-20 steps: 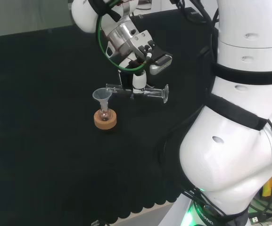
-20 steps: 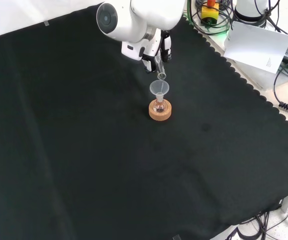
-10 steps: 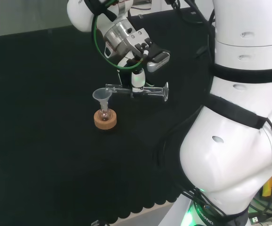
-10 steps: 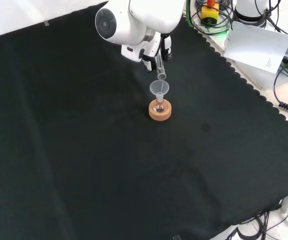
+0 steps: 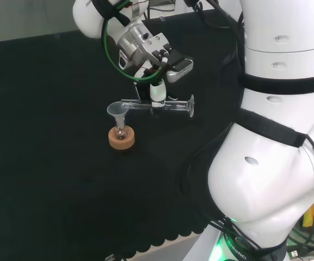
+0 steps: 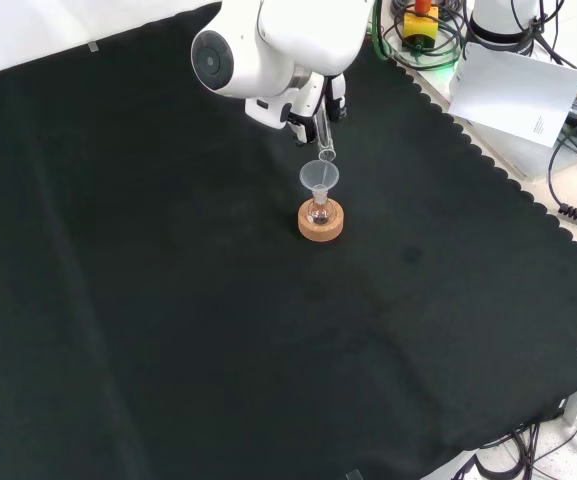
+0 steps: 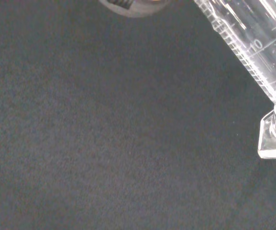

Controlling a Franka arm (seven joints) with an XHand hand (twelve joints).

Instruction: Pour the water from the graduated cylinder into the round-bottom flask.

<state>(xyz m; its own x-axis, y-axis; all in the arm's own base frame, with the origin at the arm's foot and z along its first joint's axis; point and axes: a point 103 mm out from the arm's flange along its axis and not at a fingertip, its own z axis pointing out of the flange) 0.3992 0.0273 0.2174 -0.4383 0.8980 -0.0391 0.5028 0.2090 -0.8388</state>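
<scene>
Graduated cylinder (image 5: 157, 104), one, clear glass with printed scale. Held above the black cloth (image 5: 53, 163), lying nearly level: in the head view its long axis runs left to right, mouth to the left, foot to the right. Mouth sits just over the rim of the funnel. In the front view (image 6: 323, 135) it slants down from under the arm toward the funnel. In the wrist view (image 7: 252, 52) the scaled barrel and the flat foot show against bare cloth.

Hand (image 5: 155, 89), one, black and white. Fingers curled round the middle of the cylinder's barrel, closed on it from above.

Funnel (image 5: 117, 110), one, pale plastic. Upright, its stem set in the neck of the flask; seen also in the front view (image 6: 319, 178).

Round-bottom flask (image 5: 121, 130), one, small, clear. Upright on its stand; contents cannot be told.

Cork ring (image 5: 122, 139), one, tan. Flat on the cloth beneath the flask, near mid-bench in the front view (image 6: 321, 224).
</scene>
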